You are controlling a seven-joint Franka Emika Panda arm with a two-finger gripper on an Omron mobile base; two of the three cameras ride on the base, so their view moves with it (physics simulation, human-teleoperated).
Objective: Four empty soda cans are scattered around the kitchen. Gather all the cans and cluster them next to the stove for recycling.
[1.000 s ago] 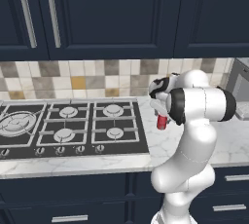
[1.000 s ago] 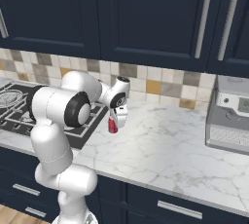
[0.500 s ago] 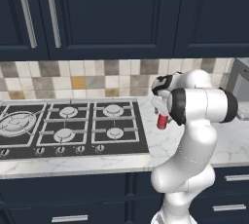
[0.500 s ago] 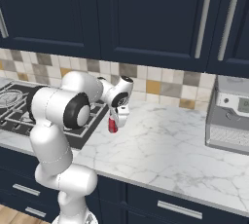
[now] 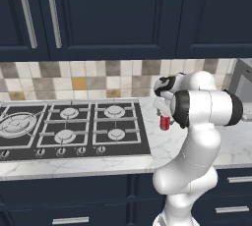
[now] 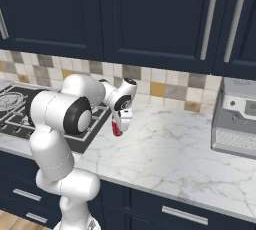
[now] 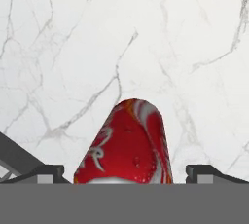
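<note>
Can (image 7: pixel 127 142) red with white swirl lettering, not readable | stands on table (image 7: pixel 194 47) between tool (image 7: pixel 126 172) fingertips | tool wide open, holding nothing | stove (image 5: pixel 74 127) just beside

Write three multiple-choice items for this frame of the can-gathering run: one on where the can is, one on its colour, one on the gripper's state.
1. Where does the soda can stand?
A. On the marble counter just right of the stove
B. On a stove burner
C. On top of the grey appliance

2. What colour is the can's body?
A. Purple
B. Red with white markings
C. Green

3. How is the gripper set?
A. Shut on the can
B. Shut, nothing between the fingers
C. Open, fingers on either side of the can

Answers:
1 A: both base views show the can on marble beside the cooktop's right edge.
2 B: the hand view shows a red body with white script.
3 C: the fingertips stand wide, with gaps to the can.
</note>
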